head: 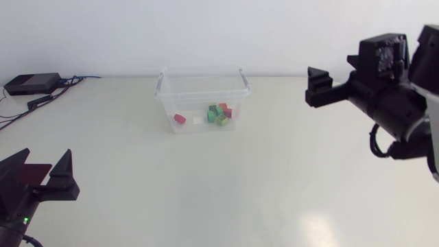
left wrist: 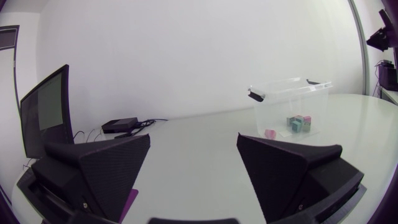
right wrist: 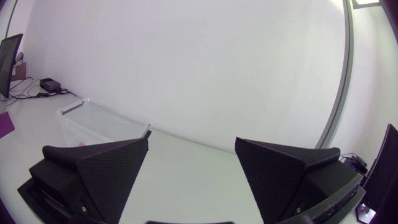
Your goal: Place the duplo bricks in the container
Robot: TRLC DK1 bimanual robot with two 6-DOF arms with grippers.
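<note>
Judging from how things lie, the step in hand is the close-out: every one of the duplo bricks (head: 218,113) I can make out lies on the floor of the container (head: 188,106), and I see none outside it. Doing this well means holding both arms off the tub's walls so no nudge slides it, and checking around each gripper for a stray brick before calling the task finished.

The left gripper (head: 44,161) is spread wide with nothing between its fingers. The container stands well ahead of it, off toward its right finger. The right gripper (right wrist: 193,146) is likewise parted and empty (only one finger shows from overhead, but its wrist view shows both apart). It is raised, with the container ahead and below, past its left finger.

The container stands upright, mouth up. Its long axis runs roughly crosswise to the left gripper's line of sight, with a grey latch on each short end.
</note>
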